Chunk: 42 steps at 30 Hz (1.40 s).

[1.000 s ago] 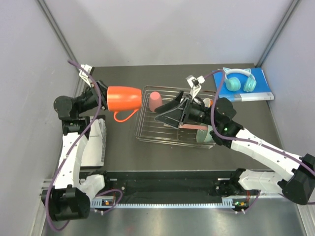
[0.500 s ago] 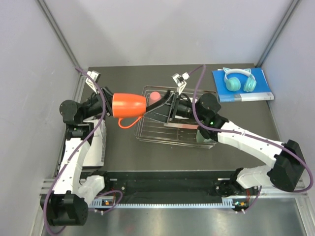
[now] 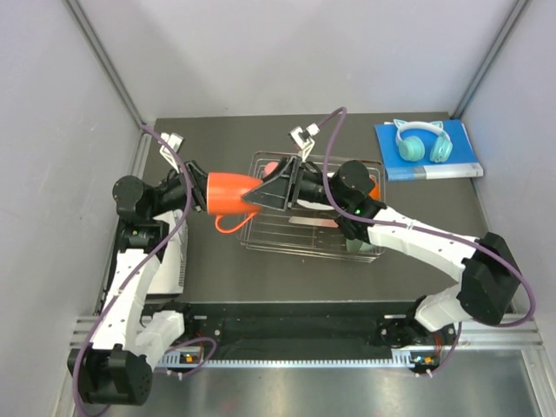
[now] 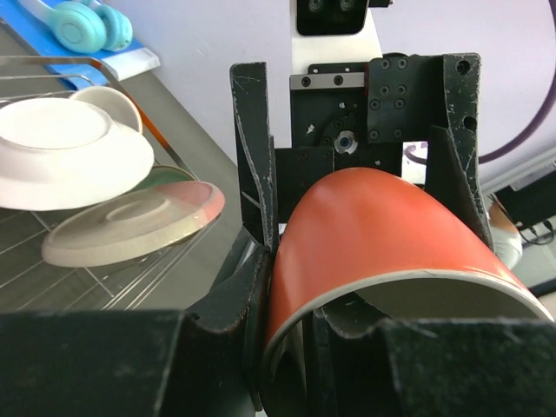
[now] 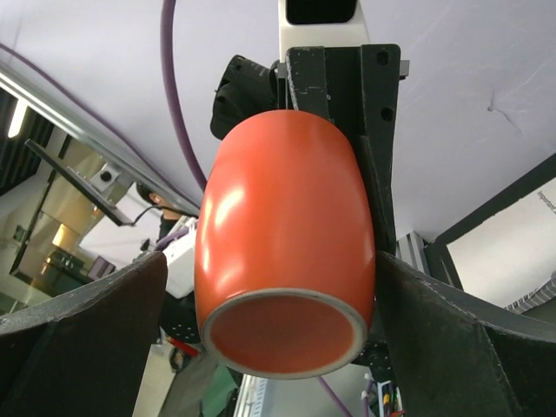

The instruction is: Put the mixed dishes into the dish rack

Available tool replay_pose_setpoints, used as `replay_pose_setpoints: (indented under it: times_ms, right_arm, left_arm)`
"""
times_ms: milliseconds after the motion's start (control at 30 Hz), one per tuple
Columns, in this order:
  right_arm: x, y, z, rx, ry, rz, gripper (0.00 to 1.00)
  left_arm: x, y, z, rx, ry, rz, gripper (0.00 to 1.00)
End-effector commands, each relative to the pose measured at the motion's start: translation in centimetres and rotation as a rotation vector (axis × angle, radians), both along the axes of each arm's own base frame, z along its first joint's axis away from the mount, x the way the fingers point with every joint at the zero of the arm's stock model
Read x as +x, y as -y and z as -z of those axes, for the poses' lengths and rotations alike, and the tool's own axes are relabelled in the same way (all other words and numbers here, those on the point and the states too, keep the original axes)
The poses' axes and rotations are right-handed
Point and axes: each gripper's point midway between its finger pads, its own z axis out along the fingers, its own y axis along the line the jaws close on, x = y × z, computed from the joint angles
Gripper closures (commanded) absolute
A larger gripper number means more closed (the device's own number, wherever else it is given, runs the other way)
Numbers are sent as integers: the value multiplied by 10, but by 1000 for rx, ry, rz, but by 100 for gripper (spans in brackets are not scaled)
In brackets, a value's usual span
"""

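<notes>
The orange handled mug (image 3: 228, 192) hangs on its side just left of the dish rack (image 3: 304, 239), handle pointing down. My left gripper (image 3: 198, 193) is shut on its rim, one finger inside and one outside (image 4: 254, 261). In the left wrist view the mug (image 4: 373, 230) fills the middle. My right gripper (image 3: 265, 189) is open, its fingers (image 5: 78, 339) standing wide on either side of the mug's base (image 5: 287, 330). In the rack lie a white plate (image 4: 61, 156) and a cream-and-pink plate (image 4: 130, 226). The pink tumbler (image 3: 271, 166) shows only partly behind the right gripper.
Teal headphones (image 3: 421, 143) lie on a blue book (image 3: 452, 165) at the back right. An orange bowl (image 3: 375, 185) peeks out behind the right arm, over the rack. Grey walls close in on the left, the back and the right.
My left arm has carried the mug rightward toward the rack. The right arm has swung left over the rack, and its open fingers now straddle the mug's base.
</notes>
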Motion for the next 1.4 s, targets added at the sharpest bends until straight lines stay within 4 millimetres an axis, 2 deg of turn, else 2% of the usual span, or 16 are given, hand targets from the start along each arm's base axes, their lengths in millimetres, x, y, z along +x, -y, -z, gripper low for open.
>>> replay_pose_setpoints:
  times_ms: [0,333,533,633,667,733,767,833,867,900,967,1000,1100,1133,1300,1367]
  right_arm:
    - [-19,-4,-40,122,63,-66,0]
    - [-31,-15,-43,134,67,-125,0]
    - [-40,-29,-35,106,48,-190,13]
    - [-43,-33,-32,95,37,-209,27]
    - [-45,-33,-32,94,40,-219,37]
    - [-45,-33,-31,92,42,-224,48]
    - [-47,-32,-31,88,45,-234,67]
    - [-45,-29,-30,69,42,-225,83]
    - [-43,-29,-28,57,54,-215,97]
    - [-43,-25,-27,39,48,-206,100]
    - [-35,-19,-26,29,58,-172,100]
    - [-36,-13,-26,25,57,-161,100]
    - [-23,0,-22,-16,63,-98,100]
    - [-14,3,-12,-60,57,-67,100]
    - [1,22,-8,-112,47,-3,100]
    - [13,28,2,-165,31,36,100]
  left_arm:
    - [-2,2,-2,13,58,-21,100]
    - [-2,5,4,26,60,-12,100]
    - [-1,6,6,34,68,-10,100]
    - [-1,7,7,44,70,-8,100]
    - [-2,7,8,49,76,-8,100]
    - [-2,7,11,59,74,-5,100]
    - [-2,7,16,76,72,-6,100]
    - [0,6,23,104,65,-6,99]
    - [0,5,29,139,65,-9,87]
    - [2,5,33,157,61,-12,79]
    - [4,3,34,192,90,-18,67]
    - [4,1,37,202,72,-23,51]
    - [3,-2,34,231,102,-35,28]
    - [2,-3,28,237,125,-33,27]
    - [7,-15,23,293,172,-75,25]
    - [6,-17,24,313,185,-83,23]
